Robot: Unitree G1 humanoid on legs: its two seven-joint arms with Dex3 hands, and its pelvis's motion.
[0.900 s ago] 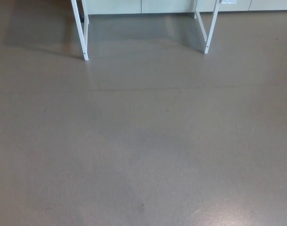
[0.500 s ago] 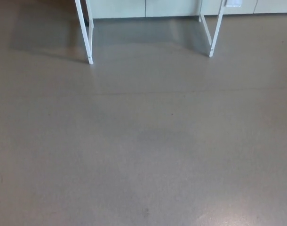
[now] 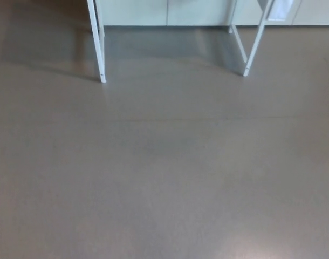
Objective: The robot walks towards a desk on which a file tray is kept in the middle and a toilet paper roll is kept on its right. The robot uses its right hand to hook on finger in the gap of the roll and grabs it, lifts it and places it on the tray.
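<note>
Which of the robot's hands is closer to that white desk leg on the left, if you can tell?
Cannot tell: neither the left hand nor the right hand is in view. Only the left desk leg, the right desk leg, white cabinet fronts and grey floor show.

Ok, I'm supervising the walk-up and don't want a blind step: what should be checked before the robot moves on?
1. Path over the floor free of obstacles: ok, nothing lies on it in view.
2. Desk ahead: ok, left desk leg and right desk leg show at the top.
3. Heading centred between those legs: ok, roughly.
4. Sight of the file tray: cannot tell, the desk top is out of frame.
5. Sight of the toilet paper roll: cannot tell, same reason.
6. State of the right hand: cannot tell, not in view.
</note>
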